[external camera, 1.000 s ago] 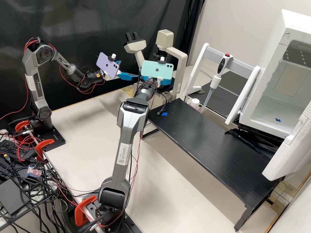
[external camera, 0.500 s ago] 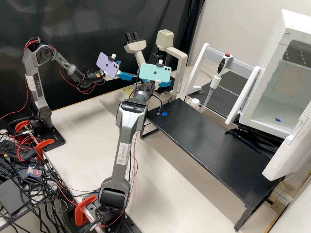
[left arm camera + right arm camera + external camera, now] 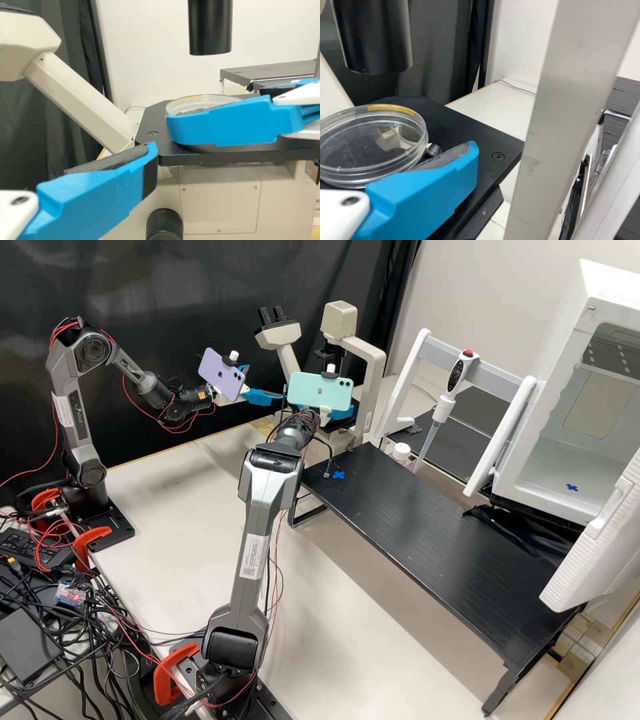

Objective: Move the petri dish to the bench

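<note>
In the high view, my left gripper (image 3: 266, 383) stands open at the microscope's left side. My right gripper (image 3: 343, 412) is in front of the microscope, partly behind its teal phone. In the left wrist view, the clear petri dish (image 3: 186, 104) is at the black stage (image 3: 152, 134); one right finger (image 3: 225, 125) crosses before it, the other stands apart behind. A finger of my left gripper (image 3: 152, 155) is short of the stage. In the right wrist view, the dish (image 3: 370, 145) is beside the finger of my right gripper (image 3: 472, 152); contact cannot be told.
The black bench (image 3: 427, 533) bears a blue cross (image 3: 339, 475). The microscope's upright (image 3: 371, 400) is close to the right gripper, with the pipette stand (image 3: 407, 383) farther right. A white-capped bottle (image 3: 401, 452) stands behind the bench; the white open-doored cabinet (image 3: 533, 507) is at the right.
The right arm's gripper and teal phone have shifted slightly left and down in the high view, mostly between the two earlier frames. The left arm has kept still.
</note>
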